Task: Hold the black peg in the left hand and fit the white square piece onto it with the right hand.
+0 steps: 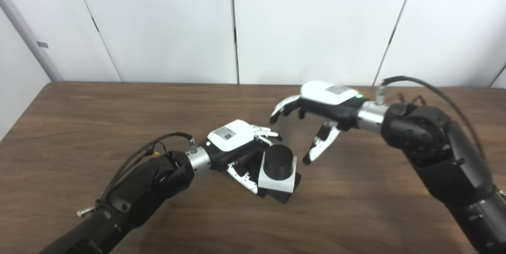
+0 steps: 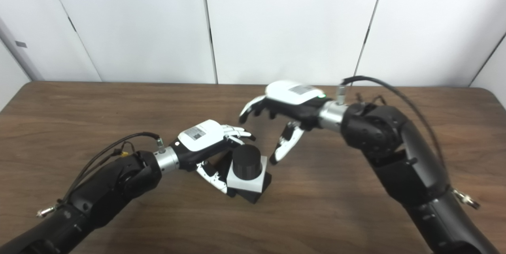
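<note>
In the left eye view, the left hand (image 1: 233,143) reaches in low over the brown counter (image 1: 79,127) and grasps the assembly at its left side: fingers curl over the far edge beside the black peg (image 1: 278,161), and the thumb presses the side of the white square piece (image 1: 276,181) from below. The piece already sits around the peg, resting on a black base (image 1: 285,195) that pokes out beneath it, the whole stack tilted slightly toward the camera and set on the counter rather than lifted. That grip looks meant to brace the peg so it cannot slide or turn. The right hand (image 1: 316,115) hangs just beside and above the peg, released, its fingers spread and curved downward with nothing between them, the thumb pointing toward the peg's right flank without touching it. In the right eye view the same arrangement reads more clearly from the side: a gap of bare counter separates the right hand (image 2: 282,115) from the peg (image 2: 246,162), while the left hand (image 2: 205,139) wraps close against the white piece (image 2: 244,185). Judging by this, the fitting appears done, with the piece seated low on the peg.
</note>
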Tool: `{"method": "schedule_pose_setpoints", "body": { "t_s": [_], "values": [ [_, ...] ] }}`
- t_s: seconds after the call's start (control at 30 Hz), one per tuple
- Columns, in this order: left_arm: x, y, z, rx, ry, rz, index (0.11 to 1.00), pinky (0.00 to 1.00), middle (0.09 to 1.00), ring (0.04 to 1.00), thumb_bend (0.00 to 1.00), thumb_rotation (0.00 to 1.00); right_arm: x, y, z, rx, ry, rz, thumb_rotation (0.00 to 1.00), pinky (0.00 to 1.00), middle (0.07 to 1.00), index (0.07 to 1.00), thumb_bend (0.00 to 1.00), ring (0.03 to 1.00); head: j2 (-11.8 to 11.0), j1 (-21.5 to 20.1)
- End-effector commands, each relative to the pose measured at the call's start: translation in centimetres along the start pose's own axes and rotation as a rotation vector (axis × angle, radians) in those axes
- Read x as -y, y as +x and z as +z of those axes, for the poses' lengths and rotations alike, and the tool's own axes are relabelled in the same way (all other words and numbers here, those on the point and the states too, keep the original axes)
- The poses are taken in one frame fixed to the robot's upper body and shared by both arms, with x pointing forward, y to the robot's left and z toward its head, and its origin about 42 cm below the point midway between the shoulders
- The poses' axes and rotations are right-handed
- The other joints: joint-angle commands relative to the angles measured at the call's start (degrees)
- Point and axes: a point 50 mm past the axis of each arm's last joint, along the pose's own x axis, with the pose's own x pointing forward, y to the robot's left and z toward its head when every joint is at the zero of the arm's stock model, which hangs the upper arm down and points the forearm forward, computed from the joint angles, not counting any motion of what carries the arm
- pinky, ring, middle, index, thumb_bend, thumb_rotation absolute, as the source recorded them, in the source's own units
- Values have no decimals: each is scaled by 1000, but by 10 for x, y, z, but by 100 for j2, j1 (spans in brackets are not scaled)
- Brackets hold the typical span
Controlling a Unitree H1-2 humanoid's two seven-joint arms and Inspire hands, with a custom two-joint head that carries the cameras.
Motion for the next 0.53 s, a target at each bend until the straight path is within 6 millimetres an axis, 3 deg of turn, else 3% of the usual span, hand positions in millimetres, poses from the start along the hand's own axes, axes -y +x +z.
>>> {"method": "schedule_pose_setpoints", "body": {
  "t_s": [0.0,0.1,0.3,0.5],
  "values": [
    [33,-8,-1,-50,44,-198,493,868,884,897,521,78,16,-10,-3,23,33,-157,164,575,829,758,667,751,6,-5],
    [33,-9,-2,-50,40,-193,493,867,881,893,521,76,5,-25,-17,-22,122,-297,160,606,820,755,661,766,3,-8],
    [34,-13,-4,-47,42,-191,493,858,885,892,521,76,-22,-49,-36,-106,269,-464,117,540,807,760,626,732,-17,-58],
    [33,-16,-5,-51,34,-192,493,847,888,890,521,77,-55,-64,-52,-188,408,-628,99,562,816,770,637,723,-11,-103]
  ]
}}
